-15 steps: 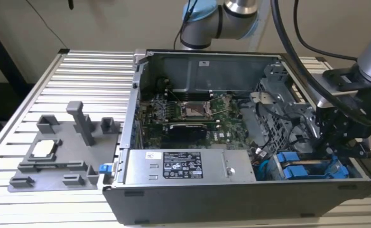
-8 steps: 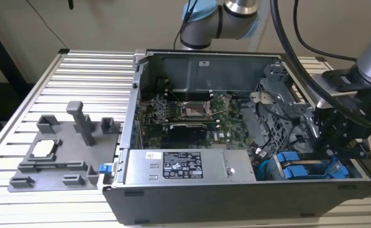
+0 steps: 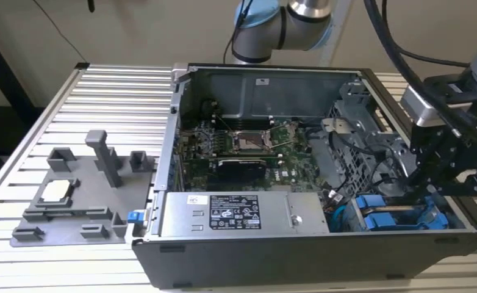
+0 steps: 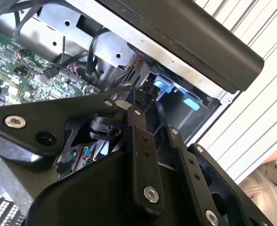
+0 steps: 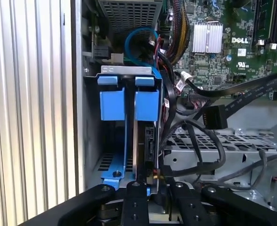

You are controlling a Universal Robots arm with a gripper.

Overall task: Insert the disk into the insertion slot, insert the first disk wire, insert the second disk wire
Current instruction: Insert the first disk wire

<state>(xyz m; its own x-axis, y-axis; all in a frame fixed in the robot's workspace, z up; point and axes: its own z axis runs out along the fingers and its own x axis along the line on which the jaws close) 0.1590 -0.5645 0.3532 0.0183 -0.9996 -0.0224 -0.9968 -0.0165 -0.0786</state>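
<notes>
You are looking at a slatted metal table (image 3: 100, 85) that is carrying an open computer case (image 3: 304, 259), lying on its side with the inside facing up. The arm (image 3: 287, 24) is rising behind the case and reaching over to the exterior view's right. A grey fixture plate (image 3: 68, 226) is sitting on the table at the exterior view's left, just beside the case. Inside the case, a green motherboard (image 3: 247, 152) is lying in the middle, and a grey box with a white sticker (image 3: 304, 213) is sitting along the near wall.

In the first wrist view, the insertion slot (image 5: 92, 141) is standing open toward the camera, and the disk (image 5: 145, 141) is sitting edge-on inside it, under one of two blue tabs. The gripper (image 5: 157, 186) is hovering right at the disk's near end. It is partly open. Black cables (image 5: 251, 89) are trailing just beside the cage, one running in toward the gripper.
</notes>
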